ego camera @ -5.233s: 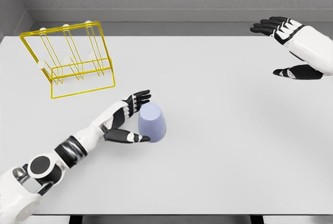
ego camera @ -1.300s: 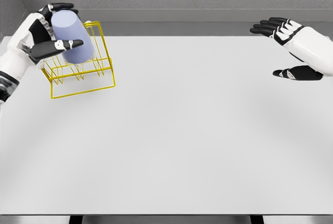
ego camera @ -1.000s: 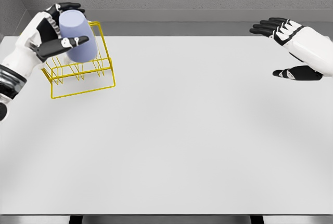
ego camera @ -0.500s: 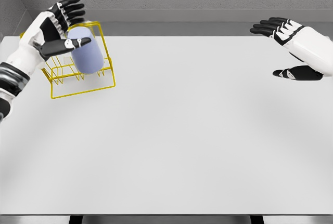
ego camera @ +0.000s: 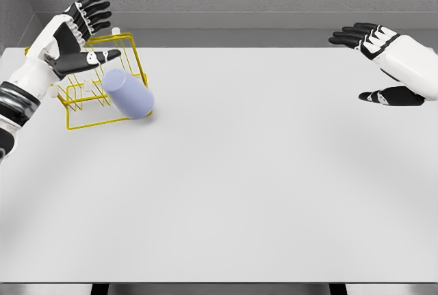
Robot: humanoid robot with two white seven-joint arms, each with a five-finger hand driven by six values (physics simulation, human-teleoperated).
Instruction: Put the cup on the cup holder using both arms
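Note:
The lavender cup lies tilted on its side against the front right of the yellow wire cup holder, its closed end pointing up-left. My left hand hovers above the holder's top rail, fingers spread and holding nothing, a short way up and left of the cup. My right hand hangs over the table's far right corner, fingers relaxed and spread, far from the cup.
The white table fills the view, with a grey wall behind it. The holder stands near the table's back left corner.
My left hand carried the cup over the holder, then let go of it. The cup dropped and tipped over to the right side of the holder. The right arm stayed still.

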